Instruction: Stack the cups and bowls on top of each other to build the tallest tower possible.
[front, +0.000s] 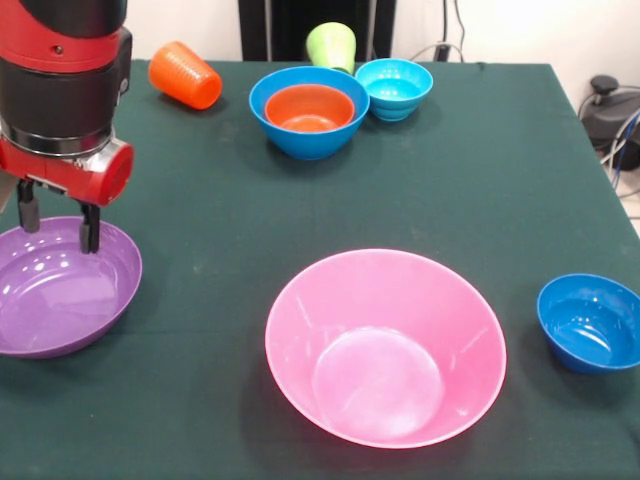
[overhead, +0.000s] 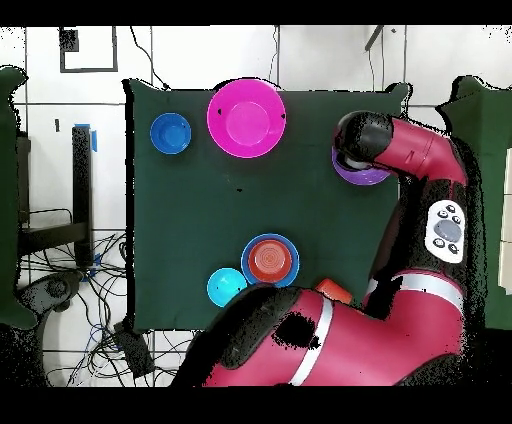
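Front view: the purple bowl (front: 60, 290) sits at the left edge of the frame, and the gripper (front: 58, 218) hangs over its far rim with both fingers spread, still above the rim wall, nothing yet pinched. The pink bowl (front: 385, 345) lies at lower centre, well apart from it. The small orange bowl (front: 309, 108) is nested in the medium blue bowl (front: 308, 112) at upper centre, with the cyan bowl (front: 394, 88) just beside it. The lime green cup (front: 331, 45) and the ribbed orange cup (front: 184, 75) lie along the top edge. The dark blue bowl (front: 590, 322) is at lower right.

Risks, as judged from this position:
- A thin, glossy, shallow rim may slip from the fingers on lift.
- A one-sided grasp may tilt the bowl.
- An off-centre descent may press the rim and flip the bowl.

In the overhead view, the arm hides most of the purple bowl (overhead: 362, 176).
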